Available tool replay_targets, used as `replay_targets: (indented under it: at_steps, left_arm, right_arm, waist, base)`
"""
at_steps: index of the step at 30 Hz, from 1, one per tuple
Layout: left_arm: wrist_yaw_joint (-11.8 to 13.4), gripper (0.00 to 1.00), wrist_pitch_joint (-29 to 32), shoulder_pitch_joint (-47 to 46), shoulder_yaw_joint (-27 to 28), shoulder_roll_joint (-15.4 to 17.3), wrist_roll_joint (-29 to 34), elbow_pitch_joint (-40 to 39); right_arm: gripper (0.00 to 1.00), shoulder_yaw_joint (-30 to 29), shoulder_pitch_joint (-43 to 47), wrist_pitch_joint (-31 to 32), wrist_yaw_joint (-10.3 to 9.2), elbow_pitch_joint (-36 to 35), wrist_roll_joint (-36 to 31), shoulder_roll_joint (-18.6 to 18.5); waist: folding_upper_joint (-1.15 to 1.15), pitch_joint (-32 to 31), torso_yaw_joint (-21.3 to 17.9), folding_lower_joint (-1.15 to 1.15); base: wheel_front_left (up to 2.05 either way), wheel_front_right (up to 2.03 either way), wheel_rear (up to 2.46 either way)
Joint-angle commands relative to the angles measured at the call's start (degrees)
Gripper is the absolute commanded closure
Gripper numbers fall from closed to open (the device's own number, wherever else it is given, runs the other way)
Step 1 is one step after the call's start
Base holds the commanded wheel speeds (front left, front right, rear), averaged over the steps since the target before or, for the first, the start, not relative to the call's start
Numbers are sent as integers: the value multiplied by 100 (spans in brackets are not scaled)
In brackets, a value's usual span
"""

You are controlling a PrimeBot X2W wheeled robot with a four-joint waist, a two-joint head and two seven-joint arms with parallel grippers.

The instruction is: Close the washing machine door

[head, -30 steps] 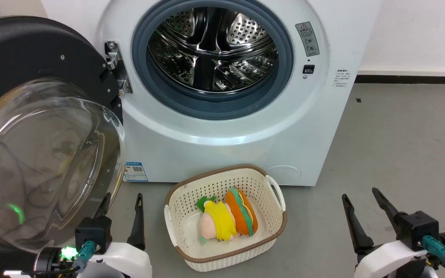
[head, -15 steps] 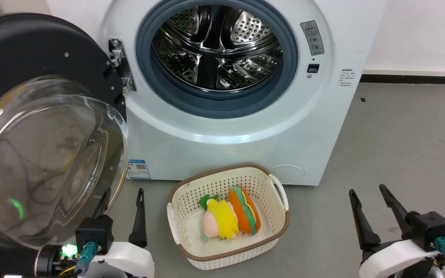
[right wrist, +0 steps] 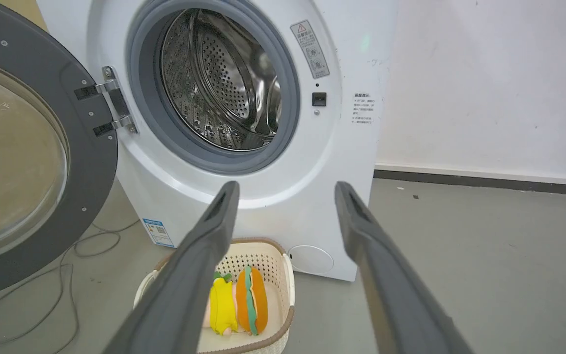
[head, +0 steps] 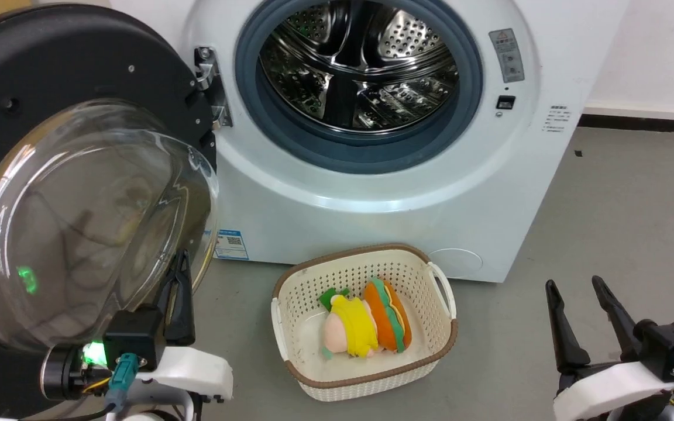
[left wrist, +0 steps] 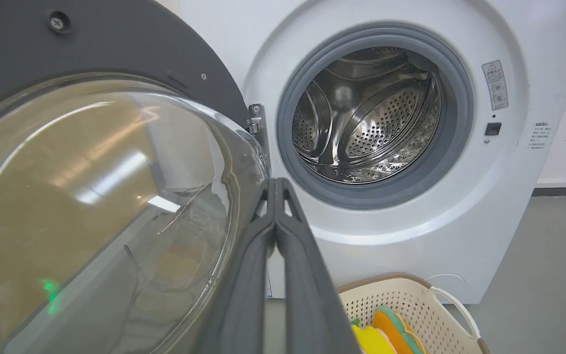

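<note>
The washing machine door (head: 62, 58) is swung wide open at 9 o'clock of the drum (head: 360, 64). The left gripper (head: 181, 266), fingers pressed together, is set at the glass bowl's (head: 79, 222) 4 o'clock edge; the right gripper (head: 573, 282) is spread apart, idle. The push should be applied far from the hinge (head: 211, 88) and carried through to latching.
</note>
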Motion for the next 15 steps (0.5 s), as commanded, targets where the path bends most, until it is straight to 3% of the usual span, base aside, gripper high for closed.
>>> replay_targets:
  at_steps: [1,15]
  left_arm:
    - [60,100,-63,-141,-19,43,-8,-95]
    - [-53,100,-231,-592,568,3,-369,-719]
  right_arm:
    - [0,-33,4,-61,1,-21,85,6]
    - [0,-161,-48,-228,2,-23,272,9]
  waist:
    - [0,23,57,0]
    - [0,217,446,0]
  base:
    - [0,0,0]
    - [0,0,0]
